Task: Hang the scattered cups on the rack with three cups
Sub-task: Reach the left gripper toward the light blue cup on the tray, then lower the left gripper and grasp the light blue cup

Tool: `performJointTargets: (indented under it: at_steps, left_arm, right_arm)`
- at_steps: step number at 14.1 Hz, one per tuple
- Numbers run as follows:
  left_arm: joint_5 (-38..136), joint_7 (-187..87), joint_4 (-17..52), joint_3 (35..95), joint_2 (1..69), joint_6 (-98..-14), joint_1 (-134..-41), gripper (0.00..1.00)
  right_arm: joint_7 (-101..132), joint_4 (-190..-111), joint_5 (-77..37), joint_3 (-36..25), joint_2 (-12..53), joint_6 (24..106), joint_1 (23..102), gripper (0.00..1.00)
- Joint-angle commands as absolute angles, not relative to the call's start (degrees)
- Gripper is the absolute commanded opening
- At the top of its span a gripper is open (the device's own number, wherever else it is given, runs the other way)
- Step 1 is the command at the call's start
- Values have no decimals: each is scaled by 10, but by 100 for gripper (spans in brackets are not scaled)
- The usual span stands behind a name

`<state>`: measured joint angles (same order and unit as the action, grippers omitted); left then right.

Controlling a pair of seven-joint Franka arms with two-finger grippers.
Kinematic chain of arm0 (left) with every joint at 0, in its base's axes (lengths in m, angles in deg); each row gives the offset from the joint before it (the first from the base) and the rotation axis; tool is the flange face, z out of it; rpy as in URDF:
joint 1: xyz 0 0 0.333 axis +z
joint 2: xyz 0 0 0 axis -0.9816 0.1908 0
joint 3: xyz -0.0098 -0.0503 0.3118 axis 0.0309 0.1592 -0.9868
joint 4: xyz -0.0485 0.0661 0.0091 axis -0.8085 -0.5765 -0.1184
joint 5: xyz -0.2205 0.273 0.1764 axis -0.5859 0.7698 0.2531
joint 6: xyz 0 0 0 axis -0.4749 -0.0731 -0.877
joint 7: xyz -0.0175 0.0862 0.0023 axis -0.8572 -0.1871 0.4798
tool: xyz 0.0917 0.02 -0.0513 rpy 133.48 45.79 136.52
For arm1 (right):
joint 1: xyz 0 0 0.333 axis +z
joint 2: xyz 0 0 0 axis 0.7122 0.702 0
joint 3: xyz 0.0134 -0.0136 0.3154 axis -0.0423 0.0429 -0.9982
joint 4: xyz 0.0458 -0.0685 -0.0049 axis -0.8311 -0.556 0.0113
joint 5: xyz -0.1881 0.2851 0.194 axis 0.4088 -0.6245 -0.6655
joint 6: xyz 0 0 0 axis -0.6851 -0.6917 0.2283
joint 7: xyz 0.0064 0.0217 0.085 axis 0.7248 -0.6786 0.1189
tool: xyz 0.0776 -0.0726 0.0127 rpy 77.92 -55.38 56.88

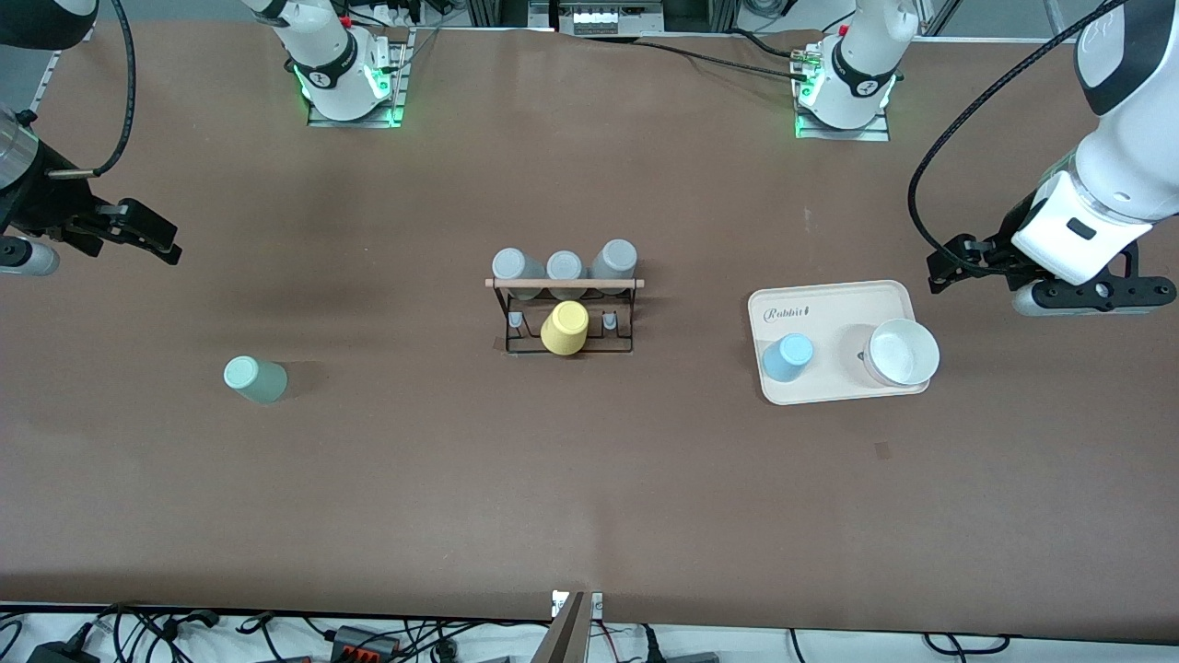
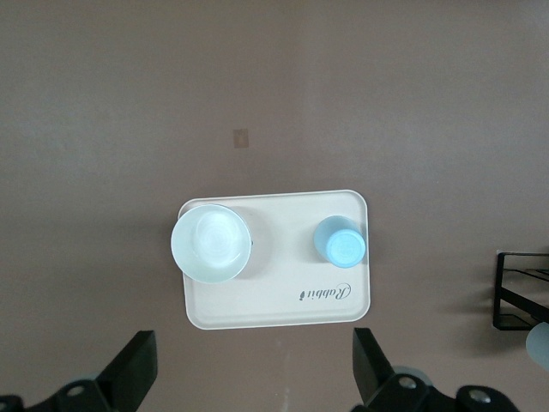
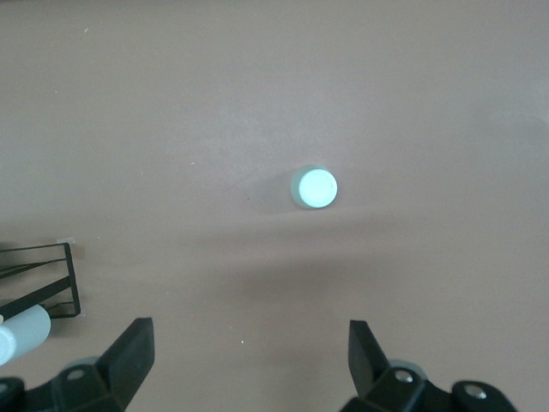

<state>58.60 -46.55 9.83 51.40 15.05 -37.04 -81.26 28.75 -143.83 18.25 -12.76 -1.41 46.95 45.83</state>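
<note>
The black wire rack (image 1: 564, 283) with a wooden rod stands mid-table. It holds three grey cups (image 1: 564, 265) and a yellow cup (image 1: 565, 328). The mint-green cup (image 1: 255, 378) stands upside down on the table toward the right arm's end; it also shows in the right wrist view (image 3: 315, 188). The light blue cup (image 1: 787, 357) stands upside down on the beige tray (image 1: 847, 304), also in the left wrist view (image 2: 340, 244). My right gripper (image 1: 138, 235) (image 3: 249, 365) is open and empty, high above the table. My left gripper (image 1: 963, 262) (image 2: 255, 369) is open and empty, above the table beside the tray.
A white bowl (image 1: 903, 353) (image 2: 210, 243) sits on the tray (image 2: 257, 309) beside the blue cup. Part of the rack shows at the edge of the left wrist view (image 2: 521, 292) and of the right wrist view (image 3: 43, 283). Cables lie along the table's near edge.
</note>
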Motion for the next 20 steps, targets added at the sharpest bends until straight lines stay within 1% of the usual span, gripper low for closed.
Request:
performJointTargets:
  at_steps: [1,6,10,13,15,16,18,20]
  left_arm:
    - [574,-481,100,507,143,-368,-820,100]
    - [573,-558,100,513,143,-361,-817,100]
    - [572,-561,99,516,148,-338,-820,100]
    - [572,-562,98,516,164,-326,-820,100]
    - [573,-563,99,517,192,-326,-824,100]
    - [572,-562,99,519,219,-333,-825,100]
    - [572,-553,95,534,273,-393,-836,100]
    - [572,-554,102,535,310,-424,-844,100]
  right_arm:
    - [299,-1433,184,-129,-10,479,462,100]
    - [292,-1432,186,-129,-9,476,461,100]
    - [293,-1432,186,-129,-10,474,461,100]
    - [295,-1432,186,-129,-10,473,461,100]
    - [296,-1432,186,-129,-11,473,462,100]
    - [296,-1432,186,-129,-11,473,462,100]
    - [297,-1432,186,-129,-11,472,462,100]
    - [297,-1432,186,-129,-11,472,461,100]
